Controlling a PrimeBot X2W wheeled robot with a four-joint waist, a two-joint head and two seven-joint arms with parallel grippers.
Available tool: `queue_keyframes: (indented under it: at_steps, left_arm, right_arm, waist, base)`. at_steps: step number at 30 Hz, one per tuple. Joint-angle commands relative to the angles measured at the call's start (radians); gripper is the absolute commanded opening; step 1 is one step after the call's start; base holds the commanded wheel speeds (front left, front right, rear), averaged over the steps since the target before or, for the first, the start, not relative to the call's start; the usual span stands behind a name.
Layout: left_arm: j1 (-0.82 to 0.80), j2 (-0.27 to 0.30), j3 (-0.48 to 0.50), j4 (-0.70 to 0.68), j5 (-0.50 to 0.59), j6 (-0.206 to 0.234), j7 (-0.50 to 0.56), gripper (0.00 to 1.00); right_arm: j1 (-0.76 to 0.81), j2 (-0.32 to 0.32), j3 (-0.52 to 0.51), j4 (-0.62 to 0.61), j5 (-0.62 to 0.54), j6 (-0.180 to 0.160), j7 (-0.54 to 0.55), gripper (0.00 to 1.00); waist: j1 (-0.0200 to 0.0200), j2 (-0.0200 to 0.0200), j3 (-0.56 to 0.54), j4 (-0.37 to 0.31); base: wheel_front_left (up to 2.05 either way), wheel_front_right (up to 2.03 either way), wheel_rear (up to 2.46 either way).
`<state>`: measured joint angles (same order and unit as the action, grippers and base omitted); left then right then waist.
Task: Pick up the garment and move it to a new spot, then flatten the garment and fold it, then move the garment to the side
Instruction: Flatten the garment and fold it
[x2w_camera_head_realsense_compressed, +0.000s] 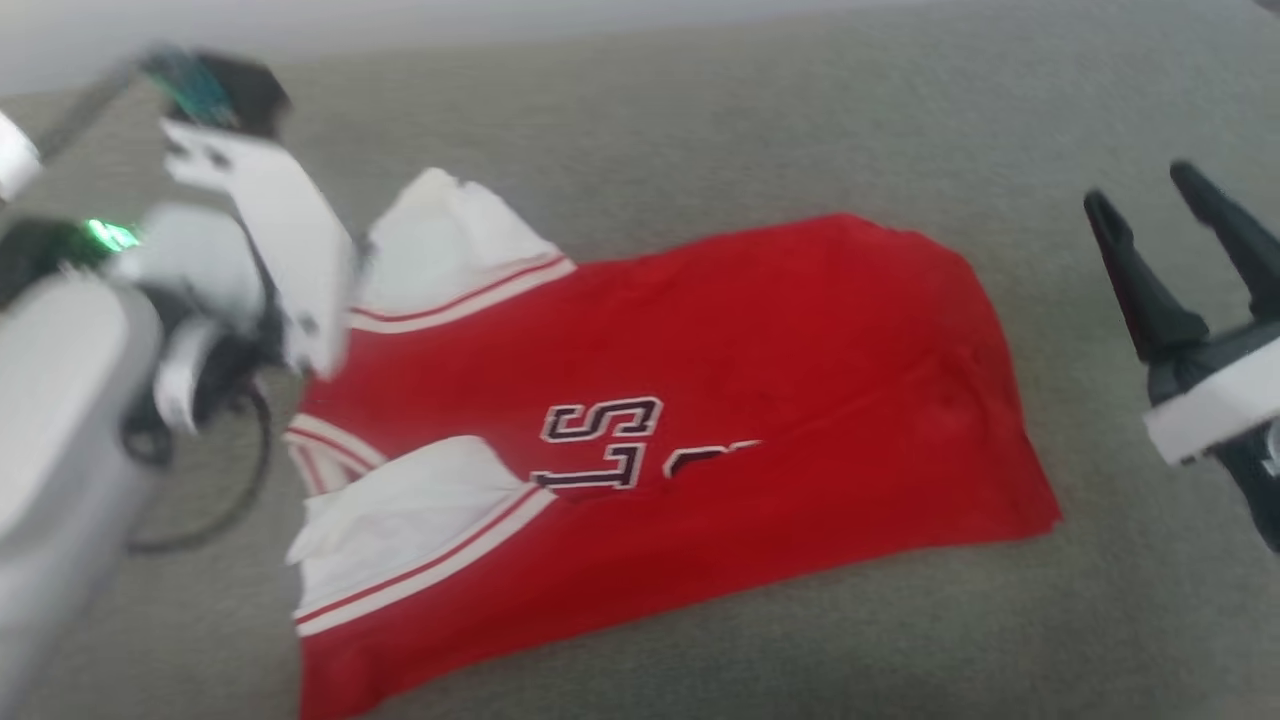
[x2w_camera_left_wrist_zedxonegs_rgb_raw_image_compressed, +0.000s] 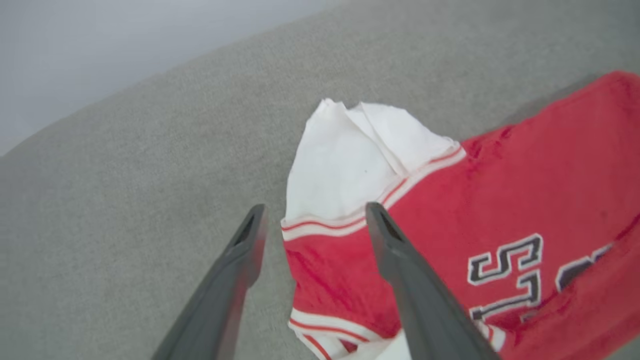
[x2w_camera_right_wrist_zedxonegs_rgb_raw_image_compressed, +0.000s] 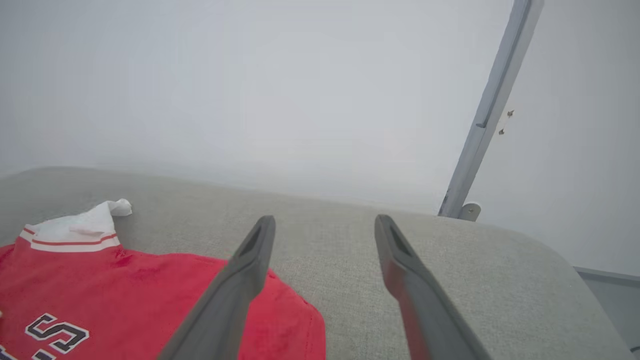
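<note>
— Where did we have the garment (x2w_camera_head_realsense_compressed: 700, 400) lying?
— Spread on the grey cushioned surface (x2w_camera_head_realsense_compressed: 700, 110), its long axis running across our front: white sleeves and collar end toward our left, red hem toward our right
— And our claws?
— Both gaped wide with nothing in them. Our left gripper (x2w_camera_left_wrist_zedxonegs_rgb_raw_image_compressed: 315, 207) hung over the far white sleeve (x2w_camera_left_wrist_zedxonegs_rgb_raw_image_compressed: 345, 160). In its wrist view one finger crossed the striped band (x2w_camera_left_wrist_zedxonegs_rgb_raw_image_compressed: 325, 226) and the other lay over bare grey just beside the shoulder edge. We could not tell whether the tips touched the cloth
— The right one?
— Our right gripper (x2w_camera_head_realsense_compressed: 1142, 187) stood off the hem end, apart from the cloth, over bare surface. From its wrist the shirt lay down and to the left of its fingers
— So which arm was nearer?
— The left, we judged, for the sleeve end. The right had to come inward to reach the far hem corner (x2w_camera_right_wrist_zedxonegs_rgb_raw_image_compressed: 295, 310). With the shirt lying left to right between our arms, we reckoned each arm suited its own end, and any fold would turn on gripping both ends along that axis together
</note>
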<state>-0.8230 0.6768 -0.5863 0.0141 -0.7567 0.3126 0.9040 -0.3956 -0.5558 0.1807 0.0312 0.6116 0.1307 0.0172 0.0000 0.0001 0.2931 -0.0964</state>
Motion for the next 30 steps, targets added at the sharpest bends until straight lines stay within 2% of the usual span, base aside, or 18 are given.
queue_keyframes:
  at_steps: [1, 7, 12, 17, 22, 23, 24, 25, 30]
  left_arm:
    - [-0.040, -0.008, 0.008, 0.048, 0.005, -0.019, -0.017, 1.00]
    - [-0.174, -0.038, 0.015, 0.238, 0.030, -0.067, -0.055, 1.00]
    - [-0.253, -0.063, -0.003, 0.380, 0.035, -0.088, -0.014, 1.00]
    - [-0.302, -0.086, -0.014, 0.496, 0.032, -0.077, 0.034, 1.00]
    - [-0.302, -0.119, -0.043, 0.595, 0.023, -0.055, 0.113, 1.00]
    - [-0.300, -0.129, -0.042, 0.613, 0.015, -0.049, 0.119, 0.92]
    - [-0.293, -0.139, -0.047, 0.624, 0.010, -0.057, 0.127, 0.21]
    - [-0.289, -0.148, -0.052, 0.635, 0.007, -0.063, 0.127, 0.00]
    - [-0.299, -0.176, -0.050, 0.672, -0.004, -0.083, 0.091, 0.00]
  right_arm:
    - [-0.021, 0.024, 0.000, 0.015, -0.011, 0.000, -0.041, 1.00]
    - [-0.066, 0.071, 0.031, 0.078, -0.010, 0.000, -0.131, 1.00]
    - [-0.089, 0.069, 0.073, 0.117, 0.007, 0.000, -0.158, 1.00]
    - [-0.110, 0.060, 0.101, 0.141, 0.034, 0.000, -0.176, 1.00]
    - [-0.130, 0.041, 0.135, 0.161, 0.064, 0.000, -0.147, 1.00]
    - [-0.138, 0.036, 0.148, 0.160, 0.069, 0.000, -0.139, 1.00]
    - [-0.146, 0.033, 0.157, 0.159, 0.083, 0.000, -0.130, 1.00]
    - [-0.153, 0.029, 0.164, 0.160, 0.091, 0.000, -0.119, 1.00]
    - [-0.219, 0.003, 0.240, 0.155, 0.133, 0.000, -0.033, 1.00]
  waist:
    - [0.0000, -0.0001, 0.044, -0.050]
    - [0.0000, -0.0001, 0.112, -0.122]
    - [0.0000, -0.0001, 0.160, -0.159]
    - [0.0000, -0.0001, 0.198, -0.178]
    - [0.0000, -0.0001, 0.226, -0.182]
    - [0.0000, -0.0001, 0.230, -0.182]
    - [0.0000, -0.0001, 0.233, -0.182]
    - [0.0000, -0.0001, 0.237, -0.181]
    - [0.0000, -0.0001, 0.249, -0.164]
  base:
    - [0.00, 0.00, 0.00]
    - [0.00, 0.00, 0.00]
    - [0.00, 0.00, 0.00]
    - [0.00, 0.00, 0.00]
    - [0.00, 0.00, 0.00]
    - [0.00, 0.00, 0.00]
    - [0.00, 0.00, 0.00]
    - [0.00, 0.00, 0.00]
    - [0.00, 0.00, 0.00]
